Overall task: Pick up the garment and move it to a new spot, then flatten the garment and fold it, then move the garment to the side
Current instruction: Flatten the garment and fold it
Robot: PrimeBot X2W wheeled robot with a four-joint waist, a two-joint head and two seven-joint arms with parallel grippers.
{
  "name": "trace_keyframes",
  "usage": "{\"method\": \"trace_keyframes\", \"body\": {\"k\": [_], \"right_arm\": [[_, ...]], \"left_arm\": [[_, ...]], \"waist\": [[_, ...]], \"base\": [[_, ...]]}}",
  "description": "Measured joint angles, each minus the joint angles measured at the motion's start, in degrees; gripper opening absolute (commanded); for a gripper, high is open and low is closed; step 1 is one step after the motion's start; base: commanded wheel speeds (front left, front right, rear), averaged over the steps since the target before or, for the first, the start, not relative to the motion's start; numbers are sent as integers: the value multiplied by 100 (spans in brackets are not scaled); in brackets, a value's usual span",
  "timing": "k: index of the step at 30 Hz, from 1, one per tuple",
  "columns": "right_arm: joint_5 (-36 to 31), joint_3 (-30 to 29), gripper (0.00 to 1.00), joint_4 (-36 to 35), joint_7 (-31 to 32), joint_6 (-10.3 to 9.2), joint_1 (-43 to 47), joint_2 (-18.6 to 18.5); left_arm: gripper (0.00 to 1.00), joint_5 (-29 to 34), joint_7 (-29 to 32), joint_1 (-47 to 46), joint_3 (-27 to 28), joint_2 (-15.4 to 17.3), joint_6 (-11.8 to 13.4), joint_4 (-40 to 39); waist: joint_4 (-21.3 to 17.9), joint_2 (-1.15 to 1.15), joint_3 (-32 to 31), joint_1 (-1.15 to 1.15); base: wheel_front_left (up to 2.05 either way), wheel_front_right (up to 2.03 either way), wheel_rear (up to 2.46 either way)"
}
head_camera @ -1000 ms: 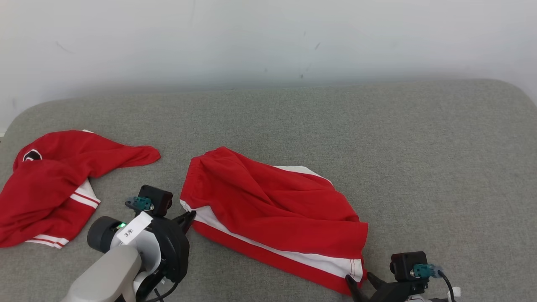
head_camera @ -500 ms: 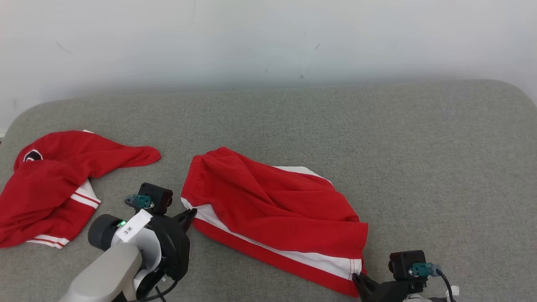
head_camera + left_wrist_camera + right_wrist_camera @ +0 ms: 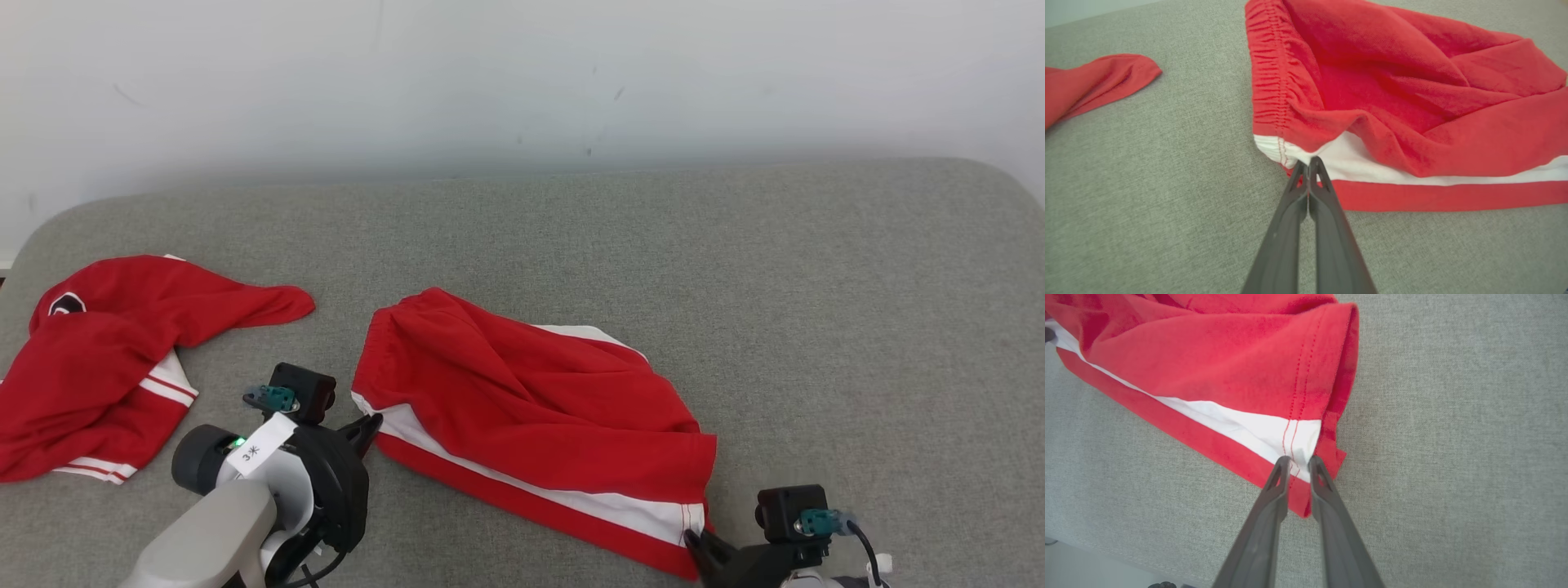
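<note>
The garment (image 3: 522, 408) is a pair of red shorts with a white side stripe, lying crumpled on the grey fabric surface (image 3: 775, 269). My left gripper (image 3: 371, 422) is at its near-left corner. In the left wrist view the gripper (image 3: 1308, 161) is shut, its tips pinching the white stripe just below the gathered waistband of the garment (image 3: 1392, 94). My right gripper (image 3: 694, 541) sits at the near-right hem corner. In the right wrist view the gripper (image 3: 1299, 459) has its fingers closed narrowly on the stitched hem of the garment (image 3: 1208, 367), with cloth between them.
A second red piece of clothing (image 3: 98, 359) with white stripes lies bunched at the far left, its sleeve tip (image 3: 1106, 77) showing in the left wrist view. A pale wall (image 3: 522, 73) rises behind the surface. The surface's near edge (image 3: 1106, 555) is close below the right gripper.
The right gripper's fingers, apart a second ago, have closed on the hem corner. The left gripper has stayed shut at the waistband corner. The head view has shifted slightly.
</note>
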Motion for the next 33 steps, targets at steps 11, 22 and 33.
{"method": "trace_keyframes", "body": {"k": [11,22,33], "right_arm": [[-9,-1,0,-8,-90,-1,-86,14],[102,-487,0,-973,-728,62,-693,-57],[187,-881,0,-1863,-1400,209,-922,-157]], "left_arm": [[0,-90,-58,-19,-77,1,0,46],[0,-401,-706,-517,468,5,21,-111],[0,-568,-1347,-601,903,-4,205,-845]], "waist": [[-2,0,-11,0],[-20,0,-84,0],[-5,0,-234,1]], "base": [[0,0,0],[0,0,0],[0,0,0]]}}
